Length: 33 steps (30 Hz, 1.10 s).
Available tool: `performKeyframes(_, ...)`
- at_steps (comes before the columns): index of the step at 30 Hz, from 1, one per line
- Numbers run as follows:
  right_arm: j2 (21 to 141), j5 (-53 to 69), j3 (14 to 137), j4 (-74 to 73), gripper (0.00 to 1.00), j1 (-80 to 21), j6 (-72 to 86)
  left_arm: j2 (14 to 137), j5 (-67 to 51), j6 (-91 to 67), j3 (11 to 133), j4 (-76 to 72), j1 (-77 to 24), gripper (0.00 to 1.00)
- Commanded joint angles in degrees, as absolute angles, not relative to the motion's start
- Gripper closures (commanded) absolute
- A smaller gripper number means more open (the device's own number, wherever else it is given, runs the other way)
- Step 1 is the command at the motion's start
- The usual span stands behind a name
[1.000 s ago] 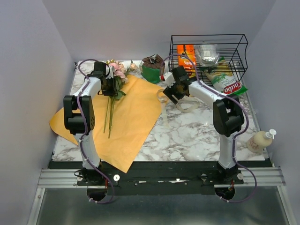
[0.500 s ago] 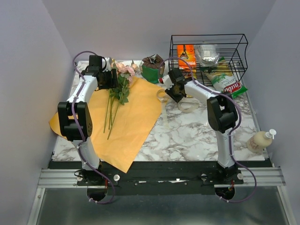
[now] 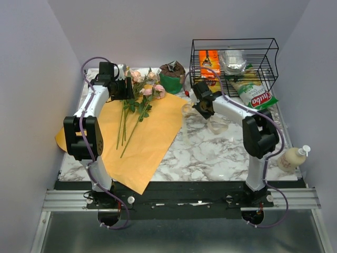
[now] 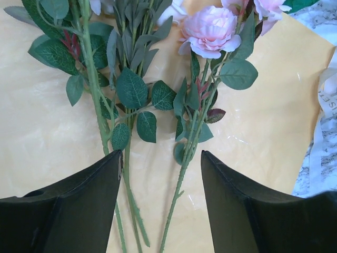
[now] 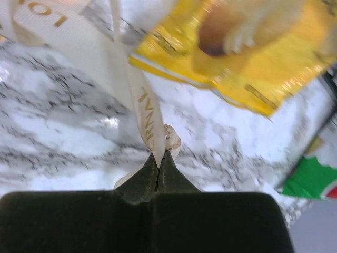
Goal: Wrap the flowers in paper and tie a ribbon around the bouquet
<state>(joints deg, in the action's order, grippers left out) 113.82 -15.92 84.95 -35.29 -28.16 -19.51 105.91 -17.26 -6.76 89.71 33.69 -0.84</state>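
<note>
With the flowers point(image 4: 209, 27) laid on the paper point(image 4: 263, 110) beneath the widely spread left end effector point(image 4: 160, 158), the ribbon point(image 5: 141, 100) is pinched by the right end effector point(image 5: 159, 158); folding the paper around the stems is judged next.

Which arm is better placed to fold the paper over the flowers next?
Left, probably. The left gripper hangs open over the flowers on the paper. The right gripper is shut on the ribbon, off the paper over the marble table.
</note>
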Motion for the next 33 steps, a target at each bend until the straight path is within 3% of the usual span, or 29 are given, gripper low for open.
performKeyframes(1, 103.38, -21.70, 82.01, -36.21, 0.99, -26.46, -14.96, 103.54, -20.04, -5.63, 87.98, 34.10, -1.23, 0.29)
performKeyframes(12, 74.11, -17.13, 87.36, -38.33, 0.99, 1.65, -4.47, 101.95, -21.71, -5.10, 86.92, 34.10, -2.37, 0.28)
performKeyframes(16, 69.17, -9.25, 87.63, -34.28, 0.99, 1.67, -6.86, 102.30, -22.06, -5.18, 88.85, 34.28, -2.72, 0.28)
performKeyframes(18, 69.78, -2.48, 86.40, -34.36, 0.99, 1.67, -5.54, 102.74, -22.24, -5.19, 89.56, 34.54, -2.81, 0.28)
performKeyframes(23, 74.26, 0.71, 83.32, -36.11, 0.99, 1.67, -1.85, 102.31, -22.24, -4.57, 90.18, 35.25, -2.81, 0.28)
performKeyframes(24, 77.57, 0.27, 84.63, -37.52, 0.87, 1.76, -1.15, 101.87, -22.24, -4.22, 90.09, 35.33, -2.81, 0.27)
performKeyframes(25, 79.52, 0.26, 85.94, -39.36, 0.65, 1.76, -0.62, 101.60, -22.24, -3.96, 90.00, 35.42, -2.81, 0.26)
performKeyframes(26, 81.37, 1.05, 88.13, -44.07, 0.27, 1.76, -0.18, 101.43, -22.24, -3.87, 89.91, 35.59, -2.81, 0.26)
performKeyframes(27, 83.39, 2.19, 91.72, -46.21, 0.10, 1.76, -0.18, 100.90, -22.41, -3.52, 90.00, 35.77, -2.81, 0.25)
performKeyframes(28, 85.50, 3.76, 93.32, -48.14, 0.01, 1.76, -0.44, 100.81, -22.76, -3.34, 89.83, 35.68, -2.81, 0.23)
performKeyframes(33, 81.75, 10.02, 90.19, -41.06, 0.00, 1.32, -0.27, 101.59, -22.50, -1.50, 92.89, 36.12, -3.60, 0.23)
